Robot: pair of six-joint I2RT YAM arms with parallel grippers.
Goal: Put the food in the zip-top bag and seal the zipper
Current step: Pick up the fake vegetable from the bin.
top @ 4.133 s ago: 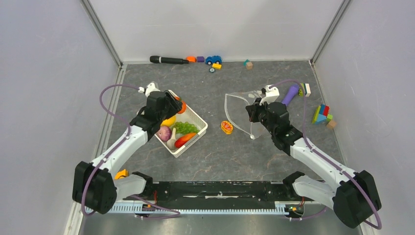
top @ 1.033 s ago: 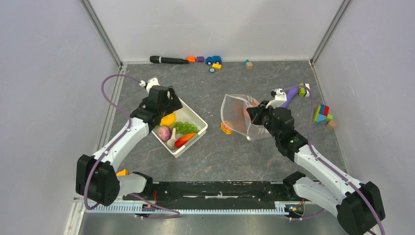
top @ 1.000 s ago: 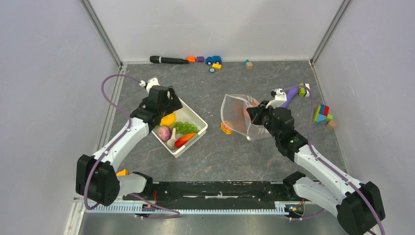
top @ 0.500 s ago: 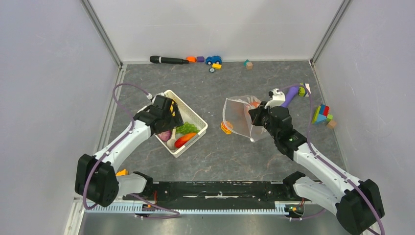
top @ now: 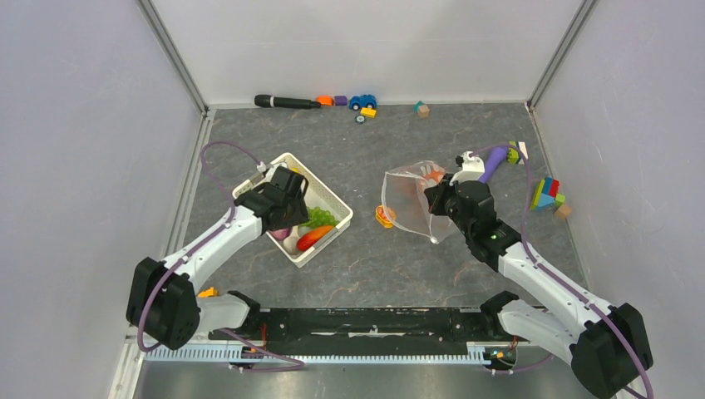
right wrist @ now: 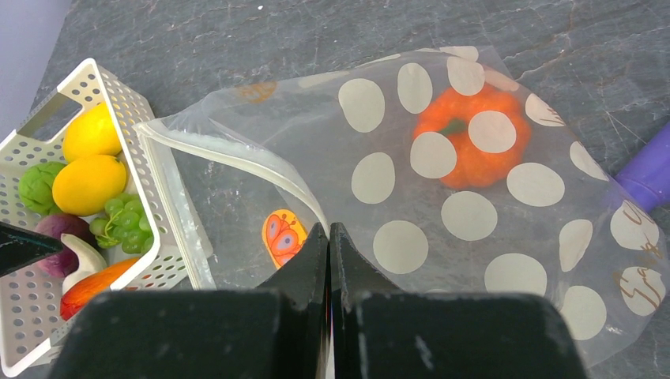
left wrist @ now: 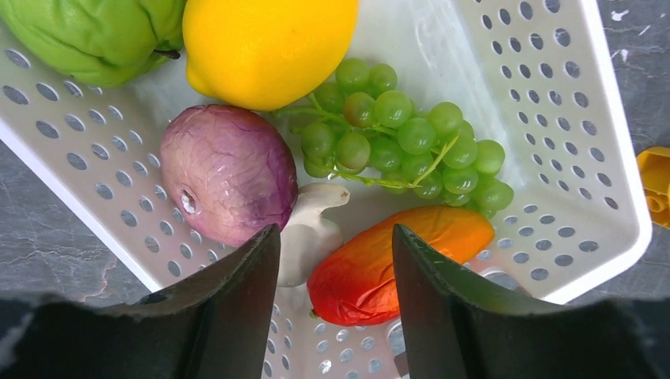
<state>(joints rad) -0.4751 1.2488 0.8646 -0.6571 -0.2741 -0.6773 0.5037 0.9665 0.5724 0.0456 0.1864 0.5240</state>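
The clear dotted zip-top bag (right wrist: 474,229) lies open on the table, right of centre (top: 407,195), with the orange pumpkin (right wrist: 472,170) inside. My right gripper (right wrist: 329,229) is shut on the bag's mouth edge by the zipper strip (right wrist: 237,154). My left gripper (left wrist: 336,237) is open and empty, low over the white basket (left wrist: 569,118). Between and below its fingers lie the white garlic (left wrist: 304,237) and the red chili (left wrist: 387,268). The purple onion (left wrist: 229,170), green grapes (left wrist: 403,142), yellow mango (left wrist: 269,43) and green pepper (left wrist: 95,35) also lie in the basket.
A small orange butterfly piece (top: 384,218) lies on the table between basket and bag. The purple-handled brush (top: 496,155) and coloured blocks (top: 547,195) are at the right. A black microphone (top: 287,102), a toy car (top: 362,101) and a block (top: 422,109) sit along the back wall.
The pumpkin has gone from the basket side into the bag. My left gripper has moved back from the basket's far rim to over the food at its near end. The bag shifted slightly.
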